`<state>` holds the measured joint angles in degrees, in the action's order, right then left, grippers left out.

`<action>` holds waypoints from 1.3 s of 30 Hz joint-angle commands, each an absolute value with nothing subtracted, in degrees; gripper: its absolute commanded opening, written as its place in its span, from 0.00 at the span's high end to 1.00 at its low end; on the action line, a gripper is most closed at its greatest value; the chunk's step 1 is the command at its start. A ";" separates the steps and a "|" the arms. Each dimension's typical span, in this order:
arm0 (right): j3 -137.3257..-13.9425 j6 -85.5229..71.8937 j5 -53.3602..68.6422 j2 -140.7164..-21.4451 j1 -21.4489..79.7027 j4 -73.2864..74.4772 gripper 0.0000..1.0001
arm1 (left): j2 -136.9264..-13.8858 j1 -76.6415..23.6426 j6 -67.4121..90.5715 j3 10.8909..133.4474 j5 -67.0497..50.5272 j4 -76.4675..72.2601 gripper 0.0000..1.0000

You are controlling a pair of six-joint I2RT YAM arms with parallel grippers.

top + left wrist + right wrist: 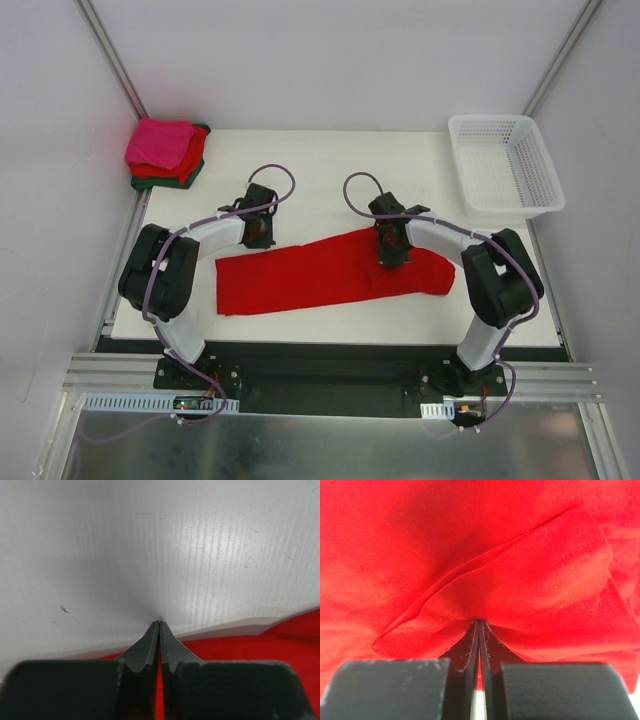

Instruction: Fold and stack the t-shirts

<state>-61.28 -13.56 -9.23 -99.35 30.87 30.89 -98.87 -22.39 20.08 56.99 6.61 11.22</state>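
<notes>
Across the middle of the table point(320, 160), nearer the front edge, one big red shirt point(330, 272), spread out long from left to right, its right end bunched and rounder. Left gripper point(260, 238) down low by the far edge of the red shirt, toward its left half. Up close from the left wrist, left gripper point(159, 626) with jaws pressed tight together, tips on the bare white table point(150, 555) right where the red shirt point(280, 645) ends. Right gripper point(392, 255) down on top of the red shirt, toward its right end. Up close from the right wrist, nothing but red shirt point(470, 545) all around, with a stitched hem running slantwise, and right gripper point(479, 623) with jaws squeezed together, maybe nipping a little fold of cloth at the tips, hard to be sure from so near. In the far left corner of the table, a neat pile of shirts point(165, 150): pink on top, red under it, dark green at the bottom. In the far right corner, a white basket point(505, 200) with holes in its sides.
</notes>
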 commanded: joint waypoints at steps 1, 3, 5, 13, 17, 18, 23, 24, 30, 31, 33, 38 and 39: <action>-65.91 -10.29 -13.62 -104.85 30.76 32.08 0.98 | -96.24 -22.06 20.65 55.90 8.00 14.32 1.00; -67.67 -9.76 -13.80 -106.77 30.59 32.52 0.99 | -95.89 -22.06 20.74 55.37 8.26 14.68 1.00; -70.04 -8.53 -13.62 -107.92 30.67 33.13 0.99 | -95.28 -22.06 20.83 54.67 8.61 14.85 1.00; -76.11 -6.07 -10.55 -113.02 29.62 34.54 0.99 | -92.11 -22.06 22.15 51.07 8.00 15.91 1.00; -81.02 -4.05 -9.06 -115.74 28.83 36.21 0.98 | -90.09 -22.06 23.46 48.17 6.95 16.17 1.00; -81.99 -3.26 -8.70 -116.27 28.74 36.91 0.99 | -89.48 -22.06 23.55 47.82 6.68 16.35 1.00; -86.13 -1.15 -6.33 -119.00 27.69 38.84 0.99 | -87.02 -22.06 25.31 46.23 4.58 16.96 1.00; -87.52 -0.88 -6.24 -119.79 27.51 39.54 0.99 | -86.40 -22.06 25.49 46.06 3.18 17.05 1.00; -91.93 1.13 -4.13 -122.17 26.19 42.01 0.99 | -84.64 -23.72 26.45 44.91 1.32 17.40 1.00; -92.98 1.23 -3.78 -122.78 26.02 42.36 0.99 | -84.38 -24.08 26.54 44.74 1.23 17.49 1.00; -94.21 1.58 -3.17 -123.31 25.58 43.06 0.99 | -84.03 -25.83 26.89 44.65 1.23 17.75 1.00; -98.17 2.63 -2.11 -125.15 25.05 44.91 0.99 | -84.81 -31.11 28.39 45.70 2.11 19.25 1.00; -98.61 2.72 -1.85 -125.33 24.96 45.17 0.99 | -85.16 -32.85 28.82 45.79 2.11 19.68 1.00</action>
<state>-95.61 0.80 -3.11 -123.09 25.47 43.55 -85.91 -28.62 26.52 45.06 2.96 16.86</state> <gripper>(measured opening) 0.018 0.003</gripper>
